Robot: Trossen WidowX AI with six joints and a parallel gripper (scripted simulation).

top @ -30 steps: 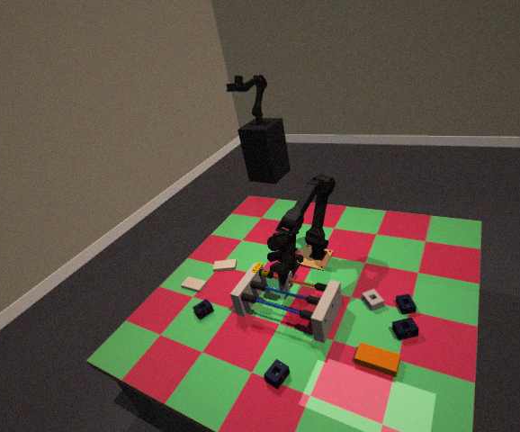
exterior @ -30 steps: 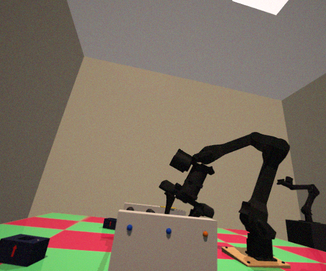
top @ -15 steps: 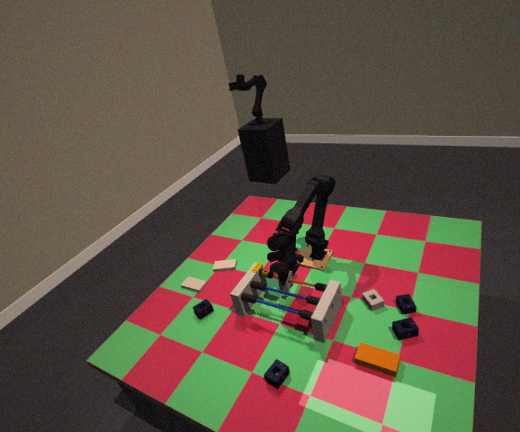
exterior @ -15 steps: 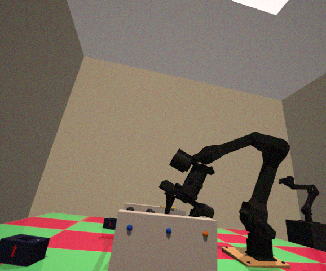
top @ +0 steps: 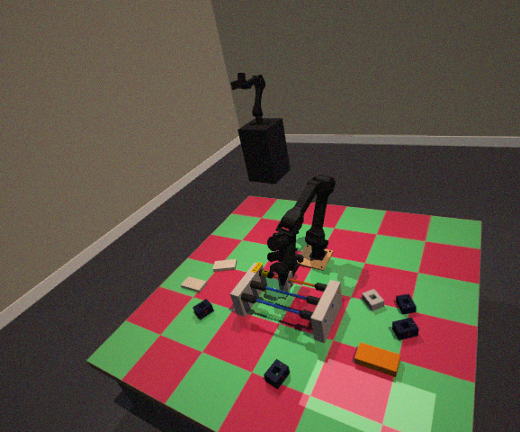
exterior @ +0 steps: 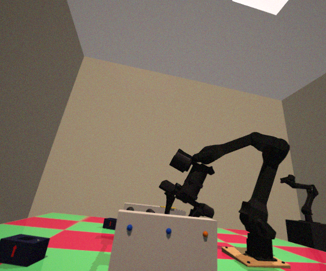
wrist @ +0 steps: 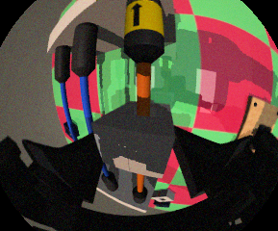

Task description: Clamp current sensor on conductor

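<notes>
A dark grey sensor (wrist: 136, 137) sits around the orange conductor (wrist: 143, 87) (top: 303, 281); the conductor enters its upper face and shows again beyond its lower edge. My gripper (wrist: 140, 129) (top: 284, 281) is shut on the sensor, one finger on each side. The sensor looks like one closed block, but its seam and latch cannot be made out. No arrow shows on its visible faces. A yellow sleeve (wrist: 144, 16) with a black arrow is on the conductor's black end piece. A yellow label (top: 256, 267) tops the nearby end plate; its text is too small to read.
Two blue conductors (top: 285, 305) (wrist: 84, 93) run beside the orange one, between two pale end plates (top: 246, 290) (top: 327, 309). Several dark blocks (top: 276, 373) (exterior: 21, 252), a white holed block (top: 372, 299), an orange block (top: 376, 358) and two cream slabs (top: 224, 265) (top: 193, 283) lie around the rack.
</notes>
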